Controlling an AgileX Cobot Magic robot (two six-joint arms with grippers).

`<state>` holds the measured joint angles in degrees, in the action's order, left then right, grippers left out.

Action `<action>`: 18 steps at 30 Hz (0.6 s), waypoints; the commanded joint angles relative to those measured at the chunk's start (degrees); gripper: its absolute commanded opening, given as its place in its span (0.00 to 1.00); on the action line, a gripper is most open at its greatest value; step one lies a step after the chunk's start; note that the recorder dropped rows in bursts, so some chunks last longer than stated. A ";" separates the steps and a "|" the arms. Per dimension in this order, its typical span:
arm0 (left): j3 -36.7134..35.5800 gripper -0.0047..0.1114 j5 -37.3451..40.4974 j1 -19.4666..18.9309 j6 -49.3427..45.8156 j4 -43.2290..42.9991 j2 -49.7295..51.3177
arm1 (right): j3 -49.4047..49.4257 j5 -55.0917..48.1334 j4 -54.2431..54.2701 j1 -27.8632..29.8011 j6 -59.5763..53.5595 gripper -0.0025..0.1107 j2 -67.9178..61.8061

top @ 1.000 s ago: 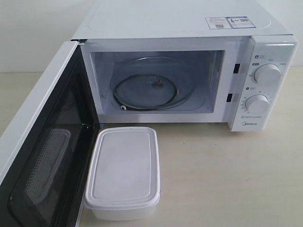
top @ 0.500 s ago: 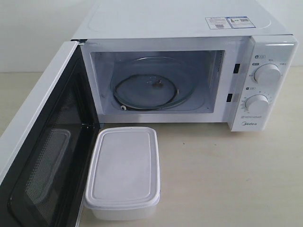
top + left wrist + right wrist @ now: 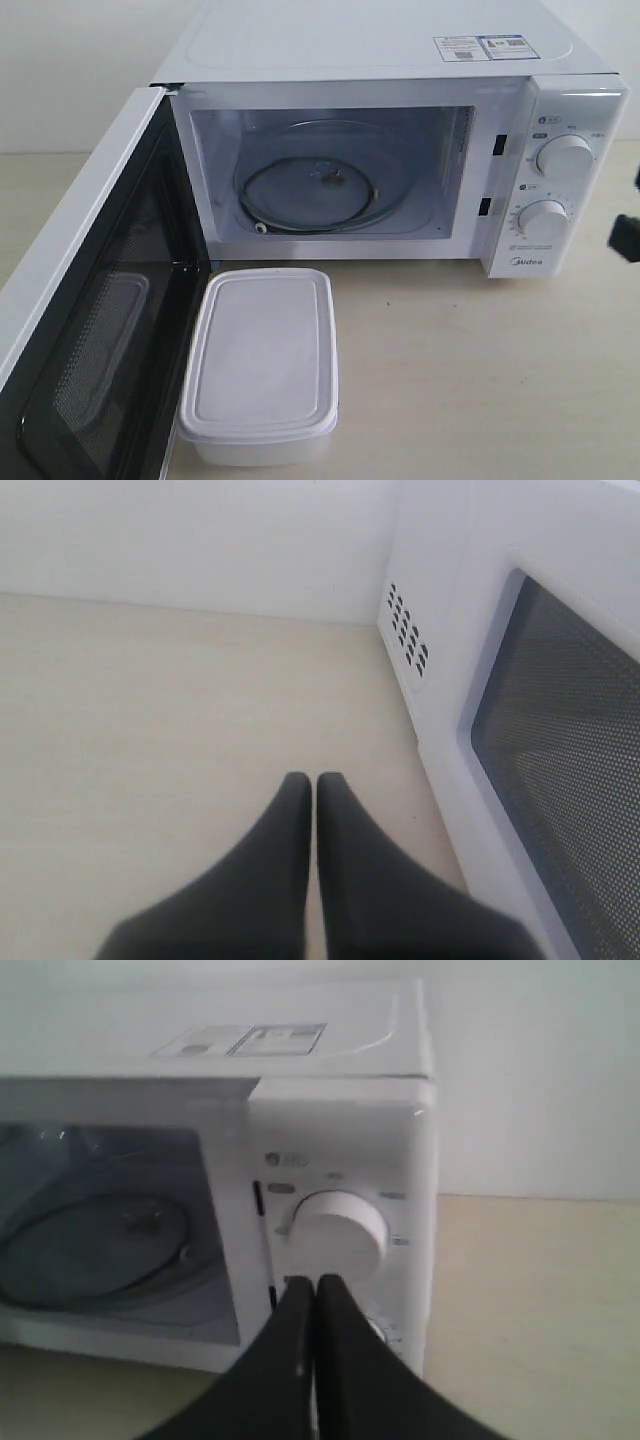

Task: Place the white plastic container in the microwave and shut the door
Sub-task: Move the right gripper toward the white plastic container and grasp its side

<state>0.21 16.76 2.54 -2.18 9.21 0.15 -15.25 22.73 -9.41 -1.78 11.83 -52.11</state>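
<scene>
The white plastic container (image 3: 260,365) sits lidded on the table, just in front of the open microwave (image 3: 400,60) and next to the door (image 3: 95,330). The door stands swung wide to the left, black inner face showing; the glass turntable (image 3: 305,195) lies bare inside. My right gripper (image 3: 628,235) peeks in at the exterior view's right edge, beside the dials; in its wrist view the gripper (image 3: 315,1288) is shut and empty, facing the upper dial (image 3: 335,1230). My left gripper (image 3: 312,785) is shut and empty above bare table, beside the door's outer mesh window (image 3: 570,780).
The beige table (image 3: 480,380) stretches to the right of the container. A pale wall stands behind the microwave. Vent holes (image 3: 405,638) mark the microwave's side near the left gripper.
The right gripper's dark tip has come into the exterior view at the right edge; it was absent before. Container, door and microwave have not moved.
</scene>
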 commanded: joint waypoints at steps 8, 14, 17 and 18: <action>-0.21 0.08 0.18 -0.20 0.26 -0.11 -0.15 | -0.06 37.58 -25.55 -0.22 10.47 0.02 -29.38; -0.21 0.08 0.18 -0.20 0.26 -0.11 -0.15 | -0.06 38.40 -28.41 -0.22 22.37 0.02 -40.70; -0.21 0.08 0.18 -0.20 0.26 -0.11 -0.15 | -0.06 40.79 -30.27 -0.22 32.35 0.02 -43.84; -0.21 0.08 0.18 -0.20 0.26 -0.11 -0.15 | -0.21 41.35 -30.80 -0.22 36.21 0.02 -44.39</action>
<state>0.21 16.76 2.54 -2.18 9.09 0.15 -15.51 61.42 -38.37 -1.83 39.04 -94.72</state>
